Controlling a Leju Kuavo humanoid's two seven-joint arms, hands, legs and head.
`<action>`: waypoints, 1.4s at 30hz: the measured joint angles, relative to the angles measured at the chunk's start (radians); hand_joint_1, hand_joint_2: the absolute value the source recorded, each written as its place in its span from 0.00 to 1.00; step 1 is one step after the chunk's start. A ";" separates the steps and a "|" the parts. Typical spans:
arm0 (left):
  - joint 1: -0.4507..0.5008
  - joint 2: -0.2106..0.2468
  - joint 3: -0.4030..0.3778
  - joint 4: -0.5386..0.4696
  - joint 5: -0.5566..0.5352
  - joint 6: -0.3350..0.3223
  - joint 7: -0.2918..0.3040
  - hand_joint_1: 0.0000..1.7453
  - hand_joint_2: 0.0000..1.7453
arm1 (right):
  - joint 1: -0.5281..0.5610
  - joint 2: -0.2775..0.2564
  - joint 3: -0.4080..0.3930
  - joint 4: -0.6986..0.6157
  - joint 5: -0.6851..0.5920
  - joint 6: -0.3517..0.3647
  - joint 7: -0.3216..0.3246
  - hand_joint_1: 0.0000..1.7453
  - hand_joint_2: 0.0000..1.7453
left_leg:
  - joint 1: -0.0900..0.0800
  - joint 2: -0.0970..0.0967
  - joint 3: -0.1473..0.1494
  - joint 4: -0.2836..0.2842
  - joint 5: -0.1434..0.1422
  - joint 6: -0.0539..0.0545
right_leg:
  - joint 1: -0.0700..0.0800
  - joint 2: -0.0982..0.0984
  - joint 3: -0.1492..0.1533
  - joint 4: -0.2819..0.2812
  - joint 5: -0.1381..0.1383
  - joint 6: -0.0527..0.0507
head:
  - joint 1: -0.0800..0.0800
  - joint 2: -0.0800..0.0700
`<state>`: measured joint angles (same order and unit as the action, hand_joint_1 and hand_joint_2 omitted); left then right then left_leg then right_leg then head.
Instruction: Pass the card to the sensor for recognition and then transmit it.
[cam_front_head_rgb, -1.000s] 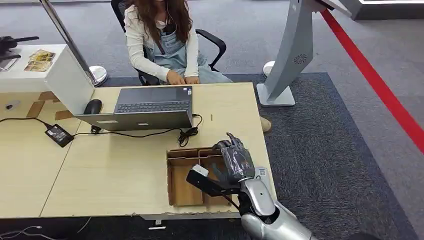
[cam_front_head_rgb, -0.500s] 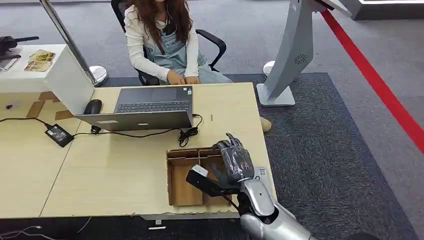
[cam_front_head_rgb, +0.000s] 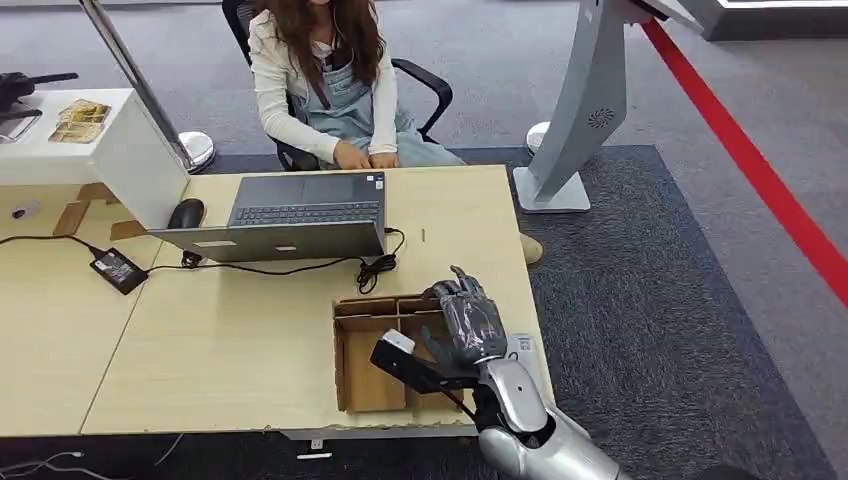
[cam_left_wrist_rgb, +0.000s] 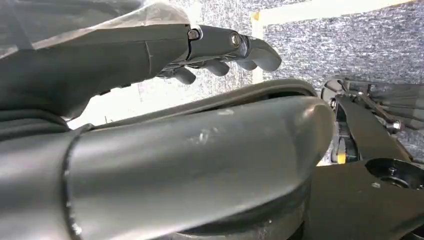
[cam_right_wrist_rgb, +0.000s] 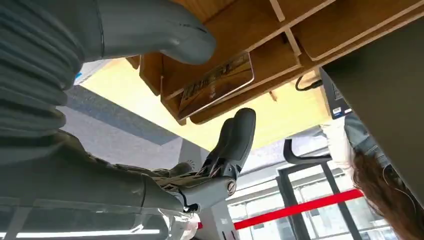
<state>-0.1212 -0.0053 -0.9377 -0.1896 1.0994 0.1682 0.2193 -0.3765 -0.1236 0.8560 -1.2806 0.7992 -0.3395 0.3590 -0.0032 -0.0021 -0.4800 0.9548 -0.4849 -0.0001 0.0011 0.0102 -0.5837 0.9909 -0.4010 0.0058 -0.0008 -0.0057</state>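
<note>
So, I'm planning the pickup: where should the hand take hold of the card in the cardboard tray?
Probably by its upper edge, from above. The card stands on edge in a tray compartment, walls close alongside, so a side approach looks blocked. The right hand hovers over it, fingers apart.

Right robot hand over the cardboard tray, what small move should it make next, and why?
Probably lower the right robot hand into the cardboard tray and close on the card. The right wrist view shows the card standing on edge in a compartment, thumb and fingers spread on either side, not touching it.
</note>
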 joint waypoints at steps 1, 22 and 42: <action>0.000 0.000 0.000 0.000 0.000 0.001 0.000 0.00 0.00 | 0.000 0.000 0.000 0.001 0.000 0.000 0.000 0.45 1.00 | 0.000 0.000 0.000 0.000 0.000 0.000 | 0.000 0.000 0.000 0.000 0.000 0.000 | 0.000 0.000; 0.000 -0.004 -0.005 0.000 0.001 0.011 -0.003 0.00 0.00 | 0.000 0.007 0.000 0.006 -0.003 0.000 0.000 0.74 1.00 | 0.000 0.000 0.000 0.000 0.000 0.000 | 0.000 0.000 0.000 0.000 0.000 0.000 | 0.000 0.000; 0.000 -0.009 -0.005 0.000 0.001 0.029 -0.019 0.00 0.00 | 0.000 0.017 -0.001 0.021 -0.015 -0.029 -0.015 0.89 1.00 | 0.000 0.000 0.000 0.000 0.000 0.000 | 0.000 0.000 0.000 0.000 0.000 0.000 | 0.000 0.000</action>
<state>-0.1214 -0.0141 -0.9430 -0.1896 1.1002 0.1972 0.2007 -0.3768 -0.1068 0.8549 -1.2592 0.7843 -0.3689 0.3437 -0.0032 -0.0021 -0.4800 0.9548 -0.4849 -0.0001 0.0012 0.0102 -0.5837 0.9909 -0.4010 0.0057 -0.0008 -0.0057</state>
